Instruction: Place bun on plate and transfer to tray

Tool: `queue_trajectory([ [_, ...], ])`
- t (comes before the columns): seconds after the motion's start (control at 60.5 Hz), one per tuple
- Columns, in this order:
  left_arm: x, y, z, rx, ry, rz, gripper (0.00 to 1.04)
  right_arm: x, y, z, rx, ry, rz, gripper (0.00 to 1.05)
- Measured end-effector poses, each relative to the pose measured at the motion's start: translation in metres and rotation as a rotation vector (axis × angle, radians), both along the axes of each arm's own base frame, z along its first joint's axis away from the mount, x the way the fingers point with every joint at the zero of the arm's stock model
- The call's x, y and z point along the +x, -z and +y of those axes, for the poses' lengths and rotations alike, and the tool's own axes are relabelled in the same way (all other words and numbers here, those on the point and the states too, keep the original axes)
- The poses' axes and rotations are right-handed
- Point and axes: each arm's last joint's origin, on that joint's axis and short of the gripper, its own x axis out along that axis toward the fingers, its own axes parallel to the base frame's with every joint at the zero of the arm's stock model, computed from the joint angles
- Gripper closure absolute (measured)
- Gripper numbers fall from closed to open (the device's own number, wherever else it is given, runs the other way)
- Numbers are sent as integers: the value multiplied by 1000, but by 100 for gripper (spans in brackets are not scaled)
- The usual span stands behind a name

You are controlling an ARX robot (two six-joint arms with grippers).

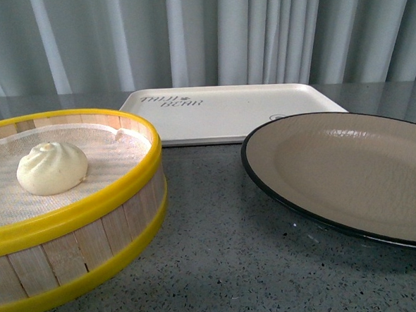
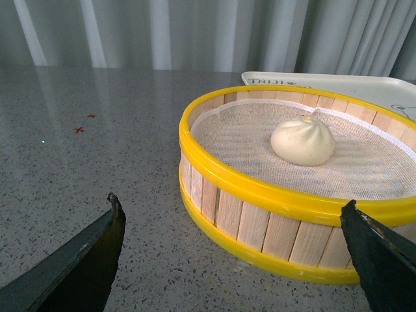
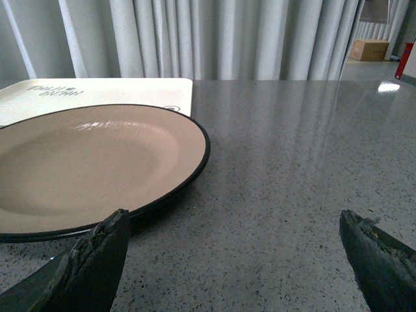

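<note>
Left gripper [image 2: 233, 213] spread wide, dark fingertips [image 2: 97, 250] far apart, gripping nothing and touching nothing, held low over the table [image 1: 222, 268] just short of the steamer basket [image 2: 260, 190]. Right gripper [image 3: 234, 220] likewise wide open and empty, low over bare grey stone beside the plate [image 3: 91, 162], clear of its black rim. Neither arm visible from the front camera. Bun [image 1: 52, 168] at centre left of the front frame, sitting upright inside the steamer basket [image 1: 125, 184] on a white mesh cloth [image 1: 113, 158], pleated twist pointing up; round, no long axis to speak of. Same bun [image 2: 303, 140] in the left wrist view, apart from the yellow rim all round. Basket otherwise holding only the cloth. Plate [image 1: 350, 168] at right of the front frame, beige inside, nothing on it, flat on the table, well apart from the bun. Tray [image 1: 226, 112] at upper centre, behind basket and plate, long axis running left to right across the frame, dark lettering near its far left corner, nothing loaded on it. Plate rim overlapping the tray's near right corner in the picture — actual contact impossible to tell. Pale pleated curtain [image 1: 186, 37] across the top of the frame.
</note>
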Motion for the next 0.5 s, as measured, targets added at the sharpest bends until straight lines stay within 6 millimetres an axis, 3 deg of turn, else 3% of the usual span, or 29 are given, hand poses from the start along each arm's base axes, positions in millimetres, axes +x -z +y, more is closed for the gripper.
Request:
queue_trajectory([
  [0.496,0,0,0,0,0,0,7,0,0,0,0,0,0,9],
])
